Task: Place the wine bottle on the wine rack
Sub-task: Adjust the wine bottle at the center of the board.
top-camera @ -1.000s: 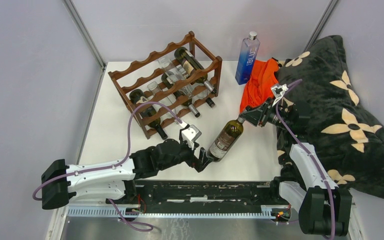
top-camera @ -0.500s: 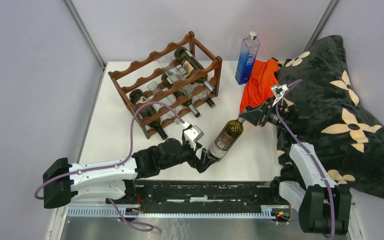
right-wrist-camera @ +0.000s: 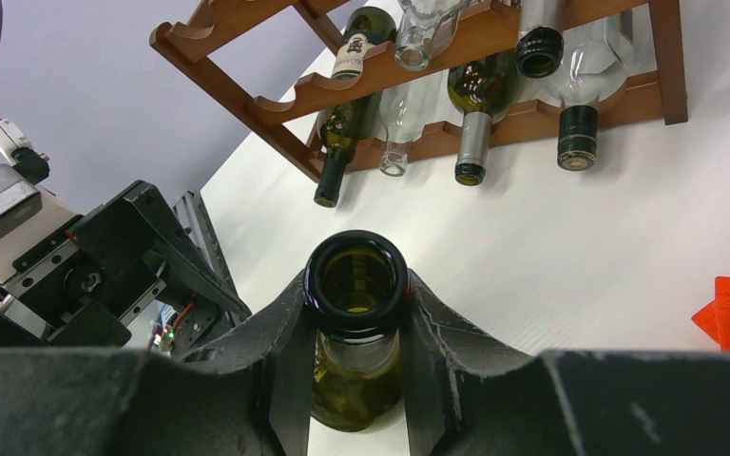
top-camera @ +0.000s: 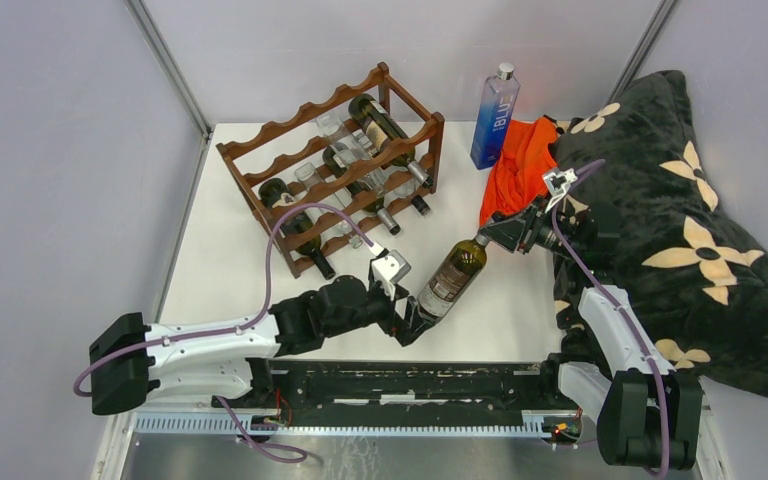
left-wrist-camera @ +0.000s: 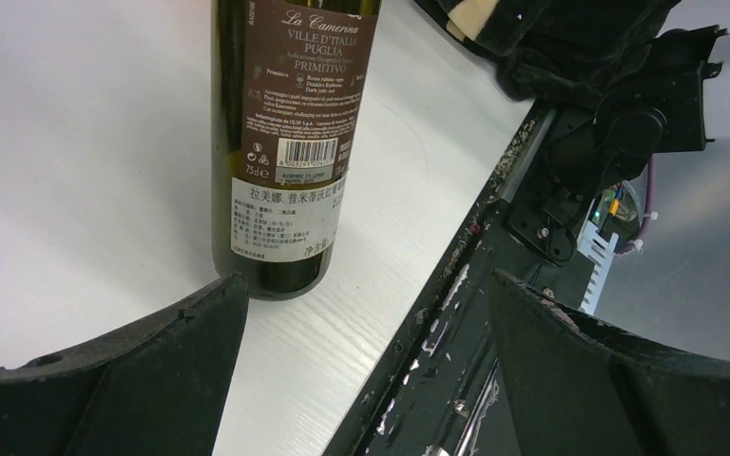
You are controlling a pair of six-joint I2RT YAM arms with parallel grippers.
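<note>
Table (top-camera: 222, 285): wine bottle (top-camera: 450, 280) neck in right jaws.

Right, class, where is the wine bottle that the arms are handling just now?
Top view: the wine bottle is mid-table, right of and nearer than the wine rack, neck clamped in the right pincer, base at the open left pincer.

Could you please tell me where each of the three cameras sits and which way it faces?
Top: fixed above and behind the arm bases, looking down on the table; both arms show, left gripper open by the bottle's base, right gripper shut on its neck.
Left wrist: low over the table, facing the bottle's label; its two fingers fill the bottom corners.
Right wrist: at the bottle's mouth, facing the rack; its fingers clamp the neck.
Shared: all three show the bottle.
</note>
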